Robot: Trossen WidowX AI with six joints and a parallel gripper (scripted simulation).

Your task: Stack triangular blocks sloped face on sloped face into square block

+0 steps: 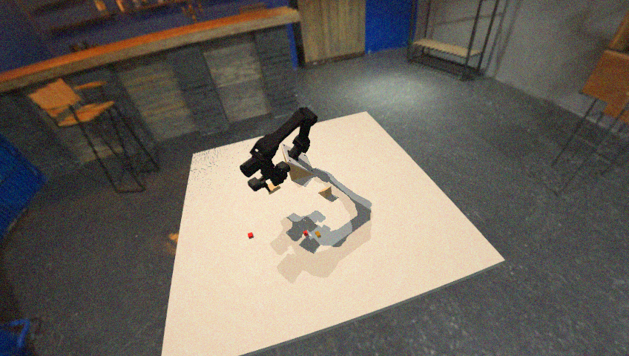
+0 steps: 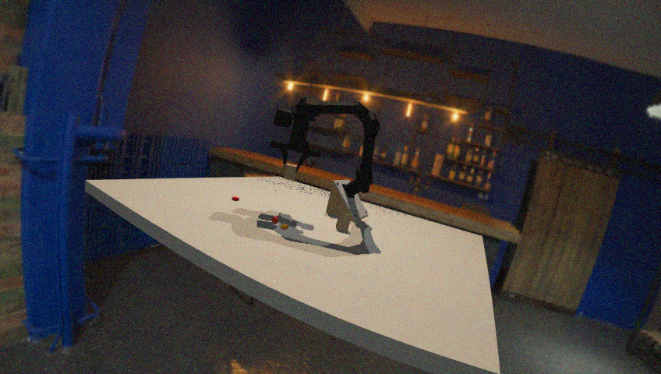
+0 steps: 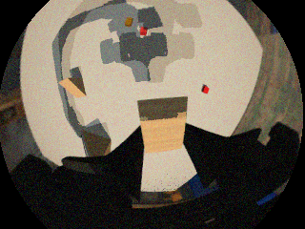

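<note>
One wooden triangular block point(image 1: 274, 188) point(image 2: 291, 172) point(image 3: 163, 135) is between the fingers of my gripper point(image 1: 271, 185) point(image 2: 291, 170) point(image 3: 160, 126), which is shut on it. They hang well above the table point(image 1: 397, 220) point(image 2: 394, 277). In the wrist view the held block shows a lit tan face and a darker face above it. The other triangular block point(image 1: 325, 192) point(image 2: 343, 224) point(image 3: 73, 87) rests on the table near the arm's base, apart from my gripper. The full outline of the held block is hard to make out.
A larger wooden wedge point(image 1: 298, 170) point(image 2: 334, 202) stands at the arm's base, near the resting block. A red cube point(image 1: 250, 235) point(image 2: 235, 199) point(image 3: 205, 89) lies apart. A second red cube point(image 1: 305, 233) point(image 2: 275, 219) point(image 3: 143, 31) and an orange piece point(image 1: 317, 233) point(image 2: 284, 226) point(image 3: 129, 22) lie close together in the arm's shadow.
</note>
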